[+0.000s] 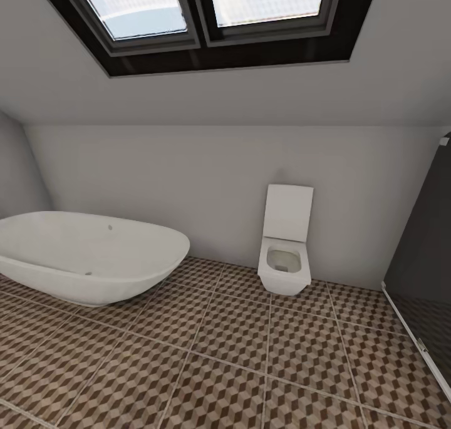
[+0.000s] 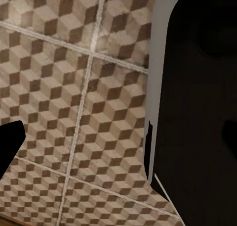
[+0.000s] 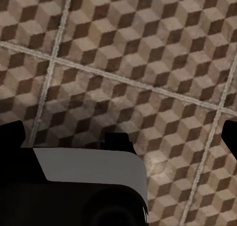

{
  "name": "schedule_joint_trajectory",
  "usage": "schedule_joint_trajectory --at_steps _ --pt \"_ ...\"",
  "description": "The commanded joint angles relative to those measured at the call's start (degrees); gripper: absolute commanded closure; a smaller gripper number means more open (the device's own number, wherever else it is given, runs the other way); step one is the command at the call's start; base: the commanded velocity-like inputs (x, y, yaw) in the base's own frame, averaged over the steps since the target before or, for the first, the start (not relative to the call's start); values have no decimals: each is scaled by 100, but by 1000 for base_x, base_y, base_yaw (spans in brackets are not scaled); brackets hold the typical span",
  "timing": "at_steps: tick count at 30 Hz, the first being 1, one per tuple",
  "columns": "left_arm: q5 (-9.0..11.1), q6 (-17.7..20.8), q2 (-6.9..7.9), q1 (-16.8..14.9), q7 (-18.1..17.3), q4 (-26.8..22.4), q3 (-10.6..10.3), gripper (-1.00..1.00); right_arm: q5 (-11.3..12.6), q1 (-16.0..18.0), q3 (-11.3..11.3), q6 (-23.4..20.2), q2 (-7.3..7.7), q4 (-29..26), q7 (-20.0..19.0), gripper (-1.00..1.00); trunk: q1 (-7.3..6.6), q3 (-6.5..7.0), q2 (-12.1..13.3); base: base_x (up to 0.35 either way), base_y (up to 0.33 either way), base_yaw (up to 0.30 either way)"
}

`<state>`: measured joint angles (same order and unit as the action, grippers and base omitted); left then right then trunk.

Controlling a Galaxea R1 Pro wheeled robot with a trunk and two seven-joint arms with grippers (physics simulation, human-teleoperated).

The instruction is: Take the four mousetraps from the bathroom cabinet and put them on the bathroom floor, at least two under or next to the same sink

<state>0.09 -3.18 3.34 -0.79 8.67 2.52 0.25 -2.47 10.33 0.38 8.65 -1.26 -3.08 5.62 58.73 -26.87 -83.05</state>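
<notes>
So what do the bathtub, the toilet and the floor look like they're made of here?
Bathtub: smooth glossy white, likely acrylic or ceramic, going by its soft sheen. Toilet: the same plain white, probably ceramic. Bathroom floor: matt tiles printed with a brown-beige cube pattern, with pale grout lines between them.

The bathroom floor (image 1: 250, 366) lies open across the lower middle of the head view, a wide bare stretch of cube-patterned tile. A white bathtub (image 1: 88, 257) blocks the left side, a white toilet (image 1: 285, 263) stands against the back wall right of centre, with a clear gap of tile between them. The dark glass shower wall (image 1: 426, 253) closes off the right edge. A sloped ceiling hangs low overhead.
</notes>
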Motion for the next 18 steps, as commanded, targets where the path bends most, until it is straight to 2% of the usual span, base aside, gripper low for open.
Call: schedule_joint_trajectory --at_steps 1,18 --pt "0 -33 0 -8 12 20 2 -100 -26 4 4 13 1 10 27 -100 0 -6 -3 0 0 0" --pt "0 -33 -1 -8 12 20 2 -100 -16 4 -1 14 -22 3 16 -100 0 -6 -3 0 0 0"
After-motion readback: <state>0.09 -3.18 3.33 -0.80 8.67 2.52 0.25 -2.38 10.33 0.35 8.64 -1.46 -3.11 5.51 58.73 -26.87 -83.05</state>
